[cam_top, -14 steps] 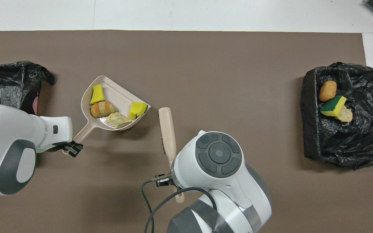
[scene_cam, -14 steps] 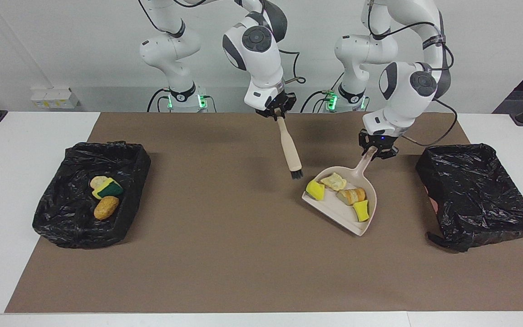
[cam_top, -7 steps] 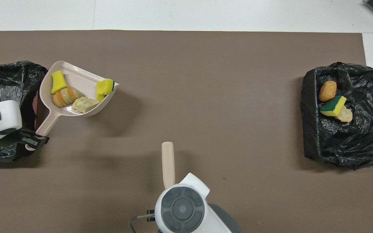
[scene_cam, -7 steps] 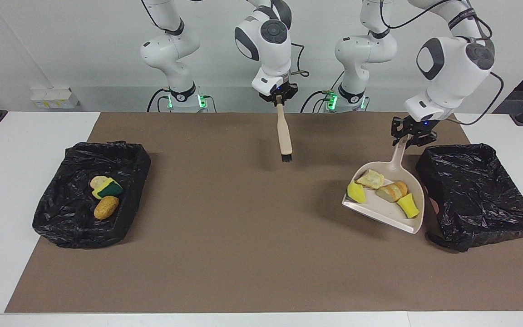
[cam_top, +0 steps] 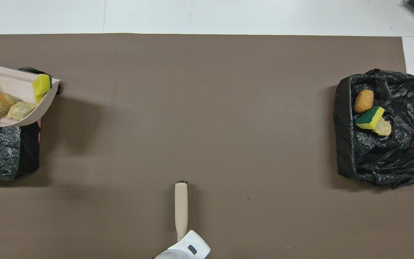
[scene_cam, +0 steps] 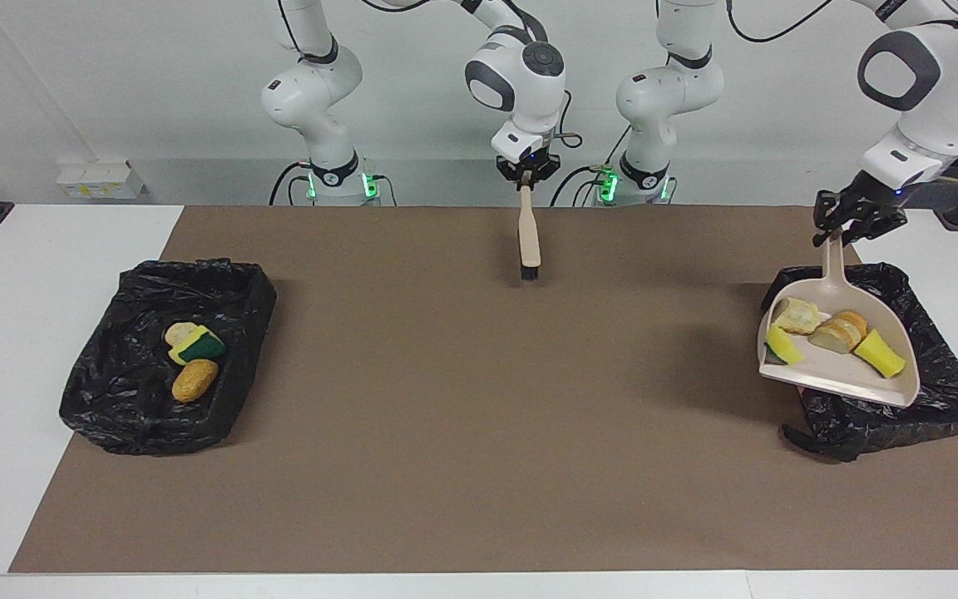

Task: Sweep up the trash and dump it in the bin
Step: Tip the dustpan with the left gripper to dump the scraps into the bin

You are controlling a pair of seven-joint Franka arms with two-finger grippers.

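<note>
My left gripper (scene_cam: pixel 843 226) is shut on the handle of the beige dustpan (scene_cam: pixel 828 376), which hangs over the black-lined bin (scene_cam: pixel 940 333) at the left arm's end. The pan (cam_top: pixel 11 80) carries trash: two yellow sponge pieces (scene_cam: pixel 880 353) (scene_cam: pixel 780 344), a bread roll (scene_cam: pixel 841 331) and a pale chunk (scene_cam: pixel 797 316). My right gripper (scene_cam: pixel 526 185) is shut on the brush (scene_cam: pixel 529 237), which hangs bristles down over the mat's edge nearest the robots. The brush (cam_top: pixel 180 207) also shows from overhead.
A second black-lined bin (scene_cam: pixel 113 391) at the right arm's end holds a green-backed sponge (scene_cam: pixel 198 345), a golden-brown lump (scene_cam: pixel 195 380) and a beige chunk (scene_cam: pixel 178 333). The brown mat (scene_cam: pixel 446 416) covers most of the white table.
The left arm has lifted the loaded dustpan off the mat and carried it over the bin at its end. The right arm has drawn the brush back toward the robots.
</note>
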